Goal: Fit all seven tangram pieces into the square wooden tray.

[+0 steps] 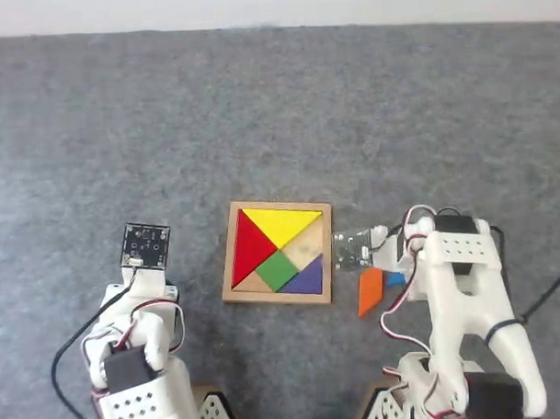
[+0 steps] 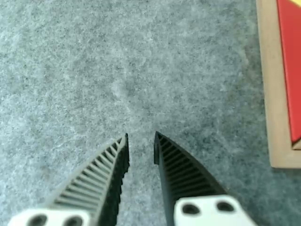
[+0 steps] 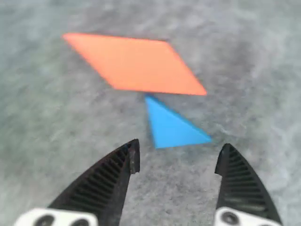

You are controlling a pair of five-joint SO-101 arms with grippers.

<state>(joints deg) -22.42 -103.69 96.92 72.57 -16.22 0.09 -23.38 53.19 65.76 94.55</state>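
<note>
Your left tool (image 2: 141, 141) sits over bare counter (image 1: 167, 131) left of the tray (image 1: 280, 207), jaws a slit apart, empty. In the tray: red (image 1: 249, 247), yellow (image 1: 282, 225), green (image 1: 277, 269) and purple (image 1: 308, 280) pieces seated. There are two pale patches; you can't tell whether they're gaps or pieces. Orange parallelogram (image 1: 369, 291) and blue triangle (image 3: 171, 127) lie loose just right of the tray. Your right tool (image 3: 178, 157) hangs over the blue one, jaws wide. Judged past halfway, with at least two to go.
</note>
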